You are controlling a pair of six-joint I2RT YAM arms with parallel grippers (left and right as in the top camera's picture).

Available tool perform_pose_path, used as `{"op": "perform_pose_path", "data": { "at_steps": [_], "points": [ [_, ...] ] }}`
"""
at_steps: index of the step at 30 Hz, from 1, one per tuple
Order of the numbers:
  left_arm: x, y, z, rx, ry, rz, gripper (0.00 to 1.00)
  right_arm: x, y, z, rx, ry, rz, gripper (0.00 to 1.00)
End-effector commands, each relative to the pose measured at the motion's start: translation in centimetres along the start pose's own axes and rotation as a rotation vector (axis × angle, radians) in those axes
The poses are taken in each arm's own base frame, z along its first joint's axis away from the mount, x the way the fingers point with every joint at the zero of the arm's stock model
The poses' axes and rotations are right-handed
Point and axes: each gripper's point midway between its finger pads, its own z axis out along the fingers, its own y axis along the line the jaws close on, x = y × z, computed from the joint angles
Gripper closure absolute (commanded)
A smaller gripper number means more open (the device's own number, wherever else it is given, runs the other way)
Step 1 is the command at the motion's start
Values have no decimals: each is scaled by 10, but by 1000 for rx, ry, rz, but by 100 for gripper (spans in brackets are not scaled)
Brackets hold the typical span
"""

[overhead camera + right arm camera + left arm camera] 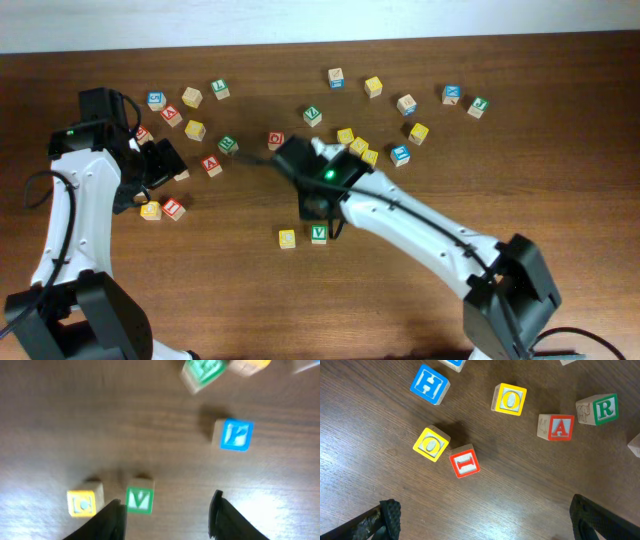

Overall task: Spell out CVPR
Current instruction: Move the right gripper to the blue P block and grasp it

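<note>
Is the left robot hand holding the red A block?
No, the red A block lies on the table, away from the open, empty left gripper.

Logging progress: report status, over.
Left gripper, right gripper open, empty. C block, V block side by side. R block loose, untouched. A block close beside.

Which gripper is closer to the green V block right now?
Right. The right gripper hangs open right by the green V block, one finger almost beside it. The left gripper is well away, open above the yellow O block and red I block.
</note>
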Motion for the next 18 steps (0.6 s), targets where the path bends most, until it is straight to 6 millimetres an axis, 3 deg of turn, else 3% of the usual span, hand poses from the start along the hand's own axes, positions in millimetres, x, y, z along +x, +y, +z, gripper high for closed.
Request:
{"op": "perform_pose_path", "data": {
  "at_steps": [1,2,5,14,18],
  "points": [
    [-4,0,-7,5,-24,14,1,-37,-31,-30,17,-46,92,13],
    [-4,0,-7,5,-24,14,1,-41,-37,-30,9,-36,115,2],
    [-4,0,-7,5,-24,14,1,-38,-38,-25,-67,42,164,2],
    [-4,0,-7,5,-24,14,1,-33,-50,-22,-14,63,164,2],
    [-4,0,-7,5,-24,14,1,-35,-71,-21,40,73,194,2]
  ]
}}
